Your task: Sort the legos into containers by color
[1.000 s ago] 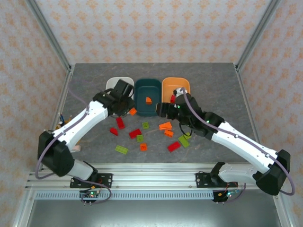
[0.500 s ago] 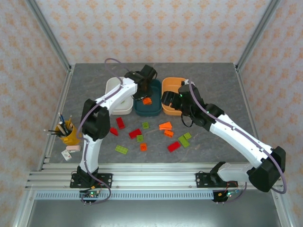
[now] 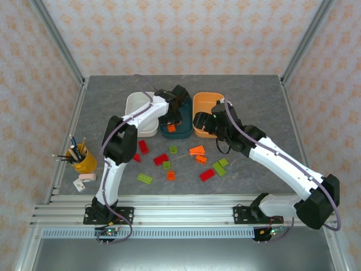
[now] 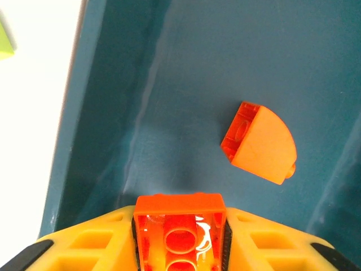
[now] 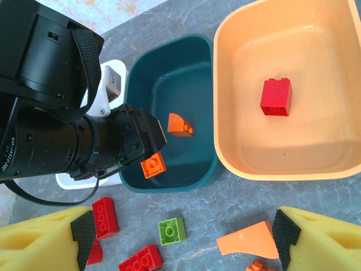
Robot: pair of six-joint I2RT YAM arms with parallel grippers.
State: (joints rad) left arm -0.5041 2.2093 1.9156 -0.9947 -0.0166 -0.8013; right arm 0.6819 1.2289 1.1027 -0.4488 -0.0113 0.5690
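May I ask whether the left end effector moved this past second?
Yes, the left end effector went rightward, from beside the white tub to above the teal tub.

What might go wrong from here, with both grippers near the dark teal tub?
1. The left gripper holds a small orange plastic brick over the dark teal plastic tub, near one wall; dropped crooked, it may bounce off the curved orange brick already inside.
2. The open right gripper hovers close to the left arm's black wrist; moving either arm may cause a clash.
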